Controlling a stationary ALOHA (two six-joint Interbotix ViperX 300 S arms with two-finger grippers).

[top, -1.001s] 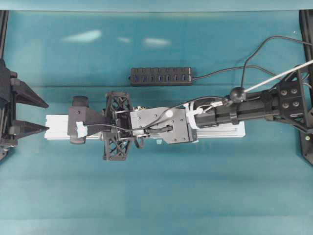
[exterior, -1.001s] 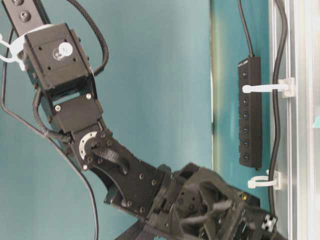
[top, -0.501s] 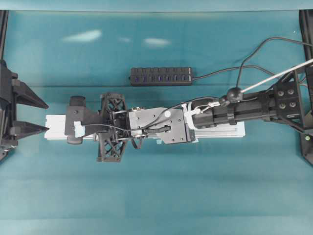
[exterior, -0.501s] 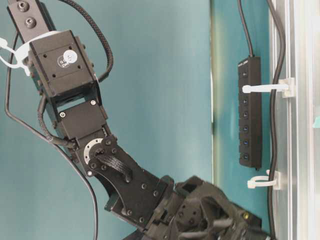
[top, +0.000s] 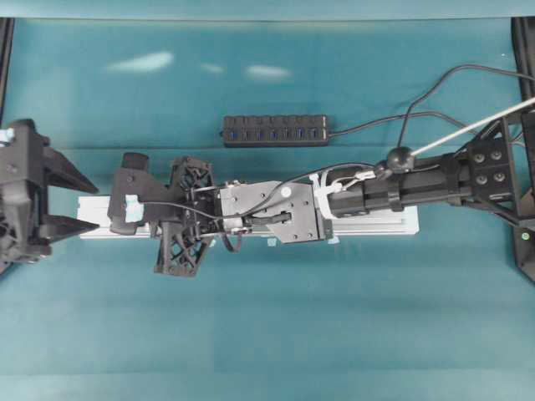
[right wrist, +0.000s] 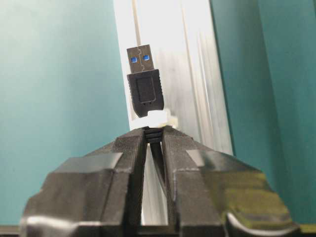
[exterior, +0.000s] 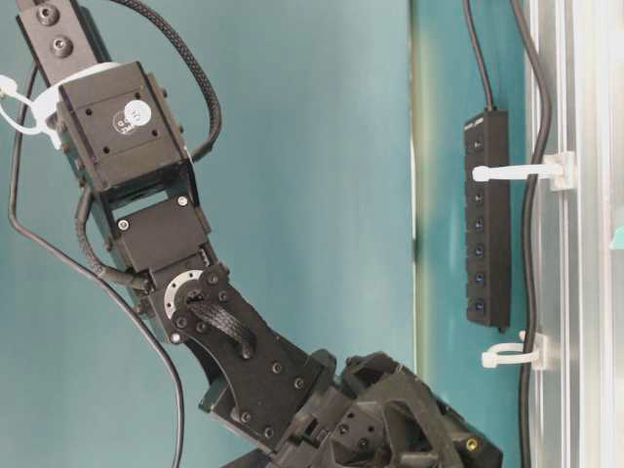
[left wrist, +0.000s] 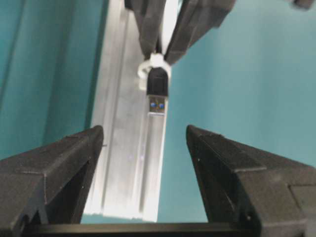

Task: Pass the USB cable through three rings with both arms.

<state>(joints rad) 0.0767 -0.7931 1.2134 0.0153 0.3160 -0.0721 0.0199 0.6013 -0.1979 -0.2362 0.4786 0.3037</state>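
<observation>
The left gripper [left wrist: 143, 163], fingers spread, waits short of the USB cable [right wrist: 144, 89], whose plug pokes through a ring [right wrist: 159, 118] just beyond the right gripper [right wrist: 154, 143] pinching it (earlier rings hidden); handover seems left.

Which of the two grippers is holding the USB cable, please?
The right gripper: its jaws are shut on the USB cable just behind the plug, at a ring. The left gripper stands open, holding nothing, facing the plug.
</observation>
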